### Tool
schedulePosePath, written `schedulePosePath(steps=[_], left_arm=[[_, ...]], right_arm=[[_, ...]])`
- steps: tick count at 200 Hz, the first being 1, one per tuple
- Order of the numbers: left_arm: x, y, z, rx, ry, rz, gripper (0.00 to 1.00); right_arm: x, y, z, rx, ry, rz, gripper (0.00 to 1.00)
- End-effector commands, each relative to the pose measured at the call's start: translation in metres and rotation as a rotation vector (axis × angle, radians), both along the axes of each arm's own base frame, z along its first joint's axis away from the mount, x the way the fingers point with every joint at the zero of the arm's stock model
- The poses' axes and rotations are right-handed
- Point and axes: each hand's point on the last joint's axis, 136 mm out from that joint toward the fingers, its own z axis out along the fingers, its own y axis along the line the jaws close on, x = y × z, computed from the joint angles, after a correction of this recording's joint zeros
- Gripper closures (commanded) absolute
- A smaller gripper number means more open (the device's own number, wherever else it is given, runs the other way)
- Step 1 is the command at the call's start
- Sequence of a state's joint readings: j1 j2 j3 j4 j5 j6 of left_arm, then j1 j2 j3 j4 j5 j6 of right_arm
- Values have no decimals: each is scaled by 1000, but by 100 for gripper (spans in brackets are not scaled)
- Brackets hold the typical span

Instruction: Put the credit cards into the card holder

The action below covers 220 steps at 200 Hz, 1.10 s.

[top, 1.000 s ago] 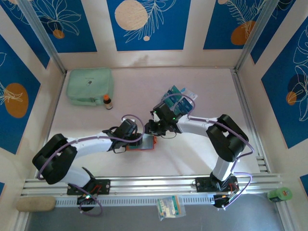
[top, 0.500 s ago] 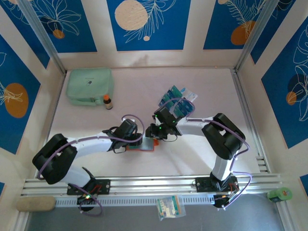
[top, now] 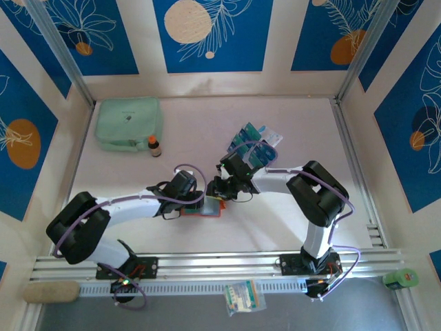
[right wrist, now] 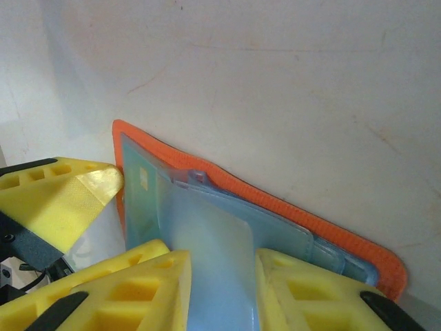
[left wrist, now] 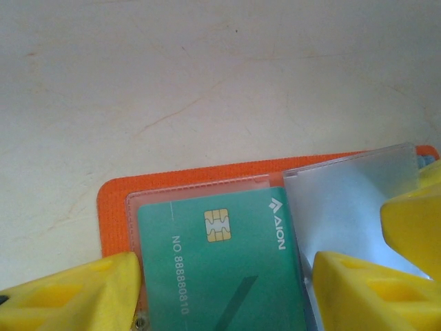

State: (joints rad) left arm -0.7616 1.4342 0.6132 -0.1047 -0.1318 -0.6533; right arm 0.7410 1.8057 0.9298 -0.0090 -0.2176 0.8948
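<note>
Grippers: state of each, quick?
Left gripper: open, straddling the card in the wallet.
Right gripper: jaws narrowly apart around the clear sleeve; grip cannot be told.

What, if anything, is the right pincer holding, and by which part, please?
Seemingly the clear pocket sleeve of the card holder, by its free edge, in the right pincer; a firm grip cannot be confirmed.

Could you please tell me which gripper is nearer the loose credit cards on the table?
Right. The right gripper is at the card holder, near-left of the loose credit cards; the left gripper is at the holder's left side, farther away.
</note>
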Motion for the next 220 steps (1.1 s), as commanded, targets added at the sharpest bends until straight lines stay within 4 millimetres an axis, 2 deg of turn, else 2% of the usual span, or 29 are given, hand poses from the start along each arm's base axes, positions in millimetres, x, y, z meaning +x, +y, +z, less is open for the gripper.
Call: schedulePosePath(steps=[1,56,85,113,172,198,220], left_arm=[[-4,1,5,0,0,-2,30],[6,-1,47,-77,-90,32,20],[9,7,71,-114,-147,64,17],[9,20,86,-136,-192,103,16],[3,46,91,-151,-220,157,15],[1,52,84,-147,-205,162,15],[0,51,77,-146,-188,152,15]], right_arm=[[-4,3,21,46,7,7,69],[-6,9,42,64,-7,2,69],[-8,17,48,65,-8,9,68],[-10,30,51,68,-1,20,62],[-5,64,37,50,42,35,59],[-1,75,26,52,70,31,60],[1,78,25,57,74,26,59]])
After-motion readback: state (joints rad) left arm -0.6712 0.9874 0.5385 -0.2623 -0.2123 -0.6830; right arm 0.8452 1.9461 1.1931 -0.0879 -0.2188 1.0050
